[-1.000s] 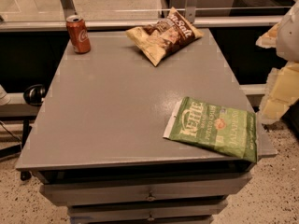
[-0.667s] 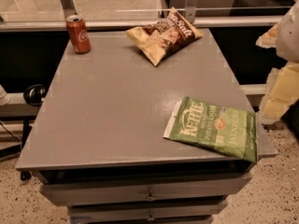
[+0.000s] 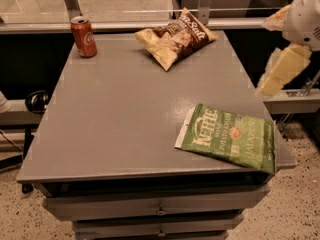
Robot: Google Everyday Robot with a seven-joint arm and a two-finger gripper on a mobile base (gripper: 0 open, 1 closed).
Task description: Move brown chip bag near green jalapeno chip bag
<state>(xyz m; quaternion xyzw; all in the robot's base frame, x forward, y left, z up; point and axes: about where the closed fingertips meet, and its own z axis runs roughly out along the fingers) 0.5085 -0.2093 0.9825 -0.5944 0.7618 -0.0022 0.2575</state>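
A grey table (image 3: 115, 114) is seen from above and in front. The robot's white arm (image 3: 306, 14) enters at the upper right corner and angles down and leftward, ending in the pale yellow gripper (image 3: 280, 71), which hangs off the table's right edge, above the floor and not over the tabletop. The gripper is open; it holds nothing.

The brown chip bag (image 3: 176, 36) lies well to the left of the gripper and farther back, at the table's far edge. The green jalapeno chip bag (image 3: 227, 136) lies flat, lower than the gripper and slightly left, at the near right corner. The two bags are well apart. An orange soda can (image 3: 83, 36) stands upright far to the gripper's left, at the back left corner.

Compared with a second ago, only the arm has moved: bags and can are all in the same places.
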